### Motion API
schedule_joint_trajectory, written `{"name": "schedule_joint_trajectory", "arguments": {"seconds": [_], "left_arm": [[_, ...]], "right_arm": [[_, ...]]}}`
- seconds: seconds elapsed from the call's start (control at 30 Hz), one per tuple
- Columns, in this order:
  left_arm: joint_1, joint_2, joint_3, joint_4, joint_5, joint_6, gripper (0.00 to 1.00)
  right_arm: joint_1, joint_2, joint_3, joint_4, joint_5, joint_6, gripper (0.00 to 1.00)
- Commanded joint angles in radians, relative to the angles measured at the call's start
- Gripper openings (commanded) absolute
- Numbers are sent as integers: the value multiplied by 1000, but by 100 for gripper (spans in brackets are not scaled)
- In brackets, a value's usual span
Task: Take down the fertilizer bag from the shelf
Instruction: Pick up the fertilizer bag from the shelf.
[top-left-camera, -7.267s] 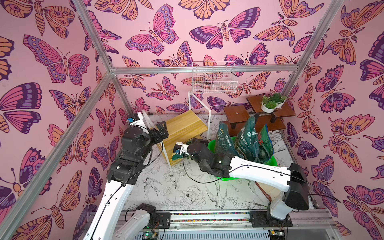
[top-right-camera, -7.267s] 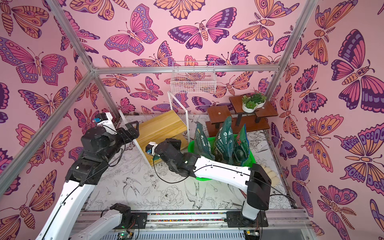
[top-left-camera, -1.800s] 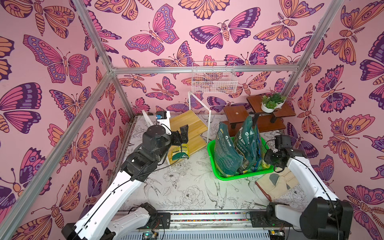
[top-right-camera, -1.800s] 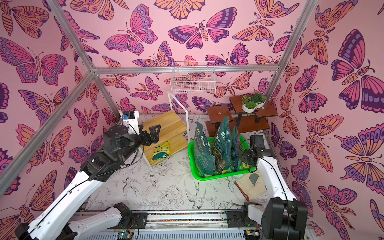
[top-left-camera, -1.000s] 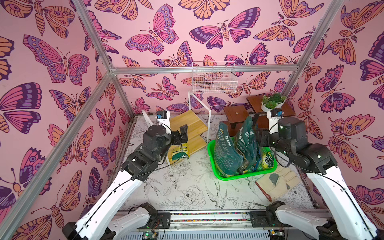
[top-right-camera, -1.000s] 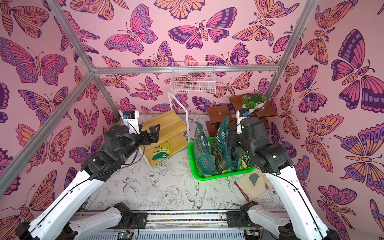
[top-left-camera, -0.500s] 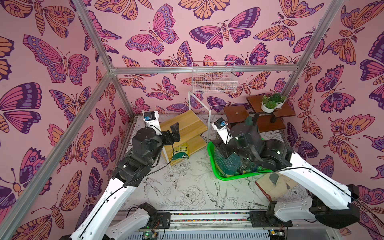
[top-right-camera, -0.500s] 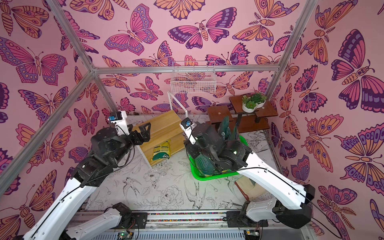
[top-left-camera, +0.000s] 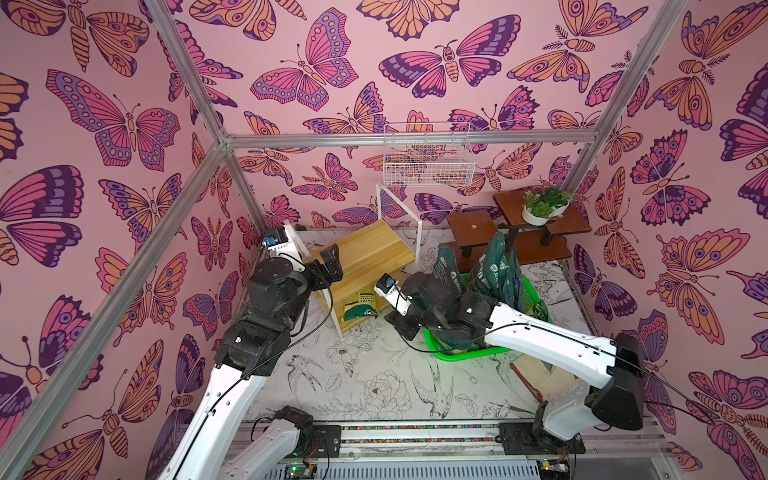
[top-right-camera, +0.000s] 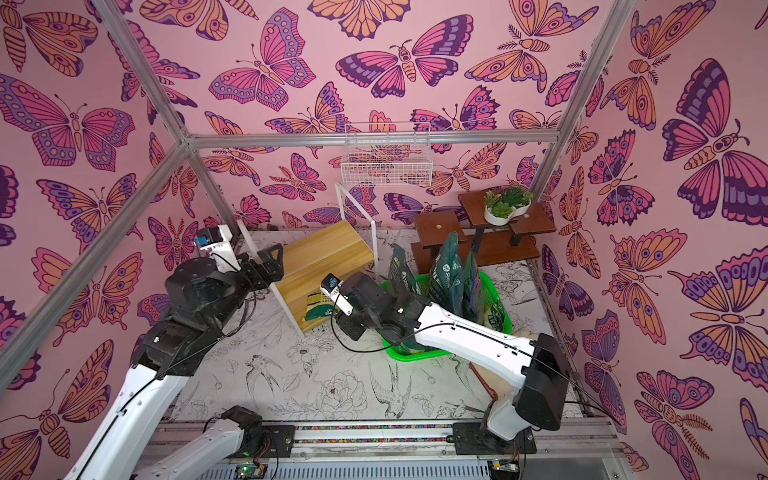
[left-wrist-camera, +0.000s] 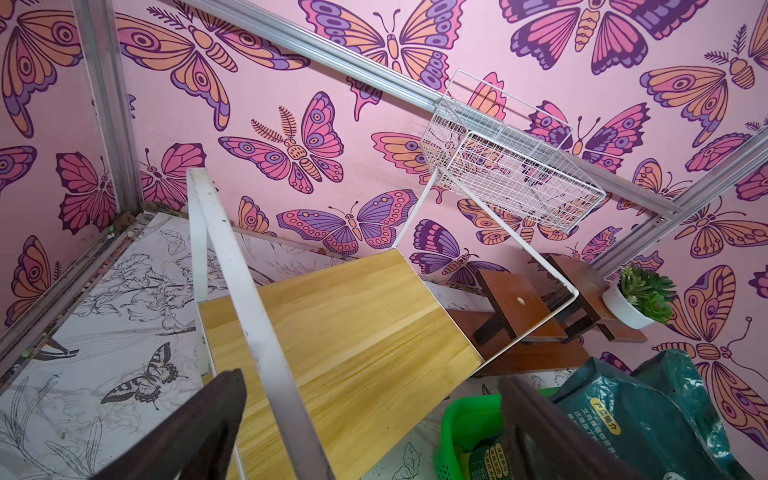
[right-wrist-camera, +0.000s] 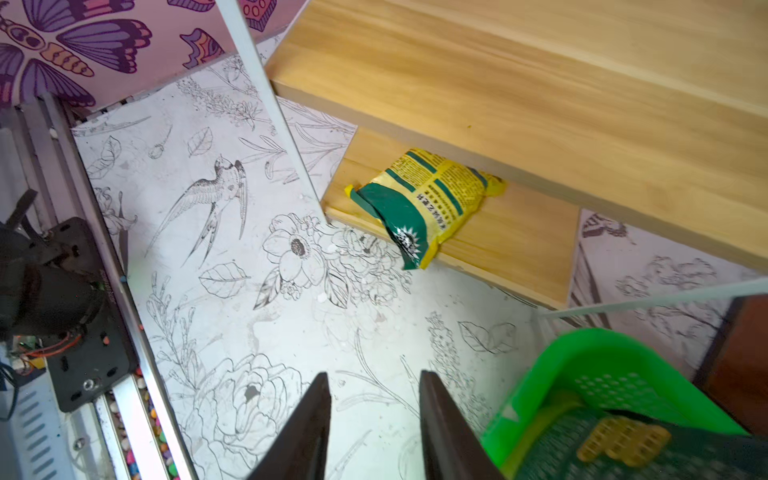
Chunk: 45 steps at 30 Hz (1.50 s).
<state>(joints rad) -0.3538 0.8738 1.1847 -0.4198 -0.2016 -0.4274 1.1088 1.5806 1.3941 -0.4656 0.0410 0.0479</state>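
Okay, right wrist view: the fertilizer bag (right-wrist-camera: 419, 203) is lying flat on the lower board of the shelf (right-wrist-camera: 519, 83). Its yellow end is tucked under the upper board and its green end pokes out over the board's front edge. My right gripper (right-wrist-camera: 374, 374) is above the table (right-wrist-camera: 291, 332), near the bag but not touching it, with a clear gap between the fingers and nothing in it.

My left gripper (left-wrist-camera: 370, 378) is spread wide, and the shelf's white frame tube runs between its fingers. I can't tell whether they touch it.

The bag looks like a small, soft film pouch. I'd expect it to be light, crinkly and a bit slippery, with loose contents that shift when squeezed. I'd come in low from the front and pinch across the overhanging green end, well past the crimped seam, because the upper board blocks any approach from above. The green basket (right-wrist-camera: 602, 353) sits just beside my wrist, so I need to mind it.
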Motion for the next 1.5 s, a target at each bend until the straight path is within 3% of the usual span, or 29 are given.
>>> {"name": "schedule_joint_trajectory", "arguments": {"seconds": [0.0,0.17,0.53,0.9,1.3,1.47], "left_arm": [[6,-24,-16,2,9,4,100],[7,-48,-22,1,4,10,100],[7,-90,-45,-14,-8,21,100],[7,-92,-42,-31,-12,23,100],[7,-91,-46,-33,-15,32,100],[7,-91,-52,-33,-16,31,100]], "right_arm": [[7,49,-11,119,-79,107,39],[7,148,-7,138,-119,160,38],[22,265,-102,278,172,-88,34],[23,414,-25,373,250,-167,41],[23,473,18,461,318,-210,41],[26,479,26,457,315,-221,25]]}}
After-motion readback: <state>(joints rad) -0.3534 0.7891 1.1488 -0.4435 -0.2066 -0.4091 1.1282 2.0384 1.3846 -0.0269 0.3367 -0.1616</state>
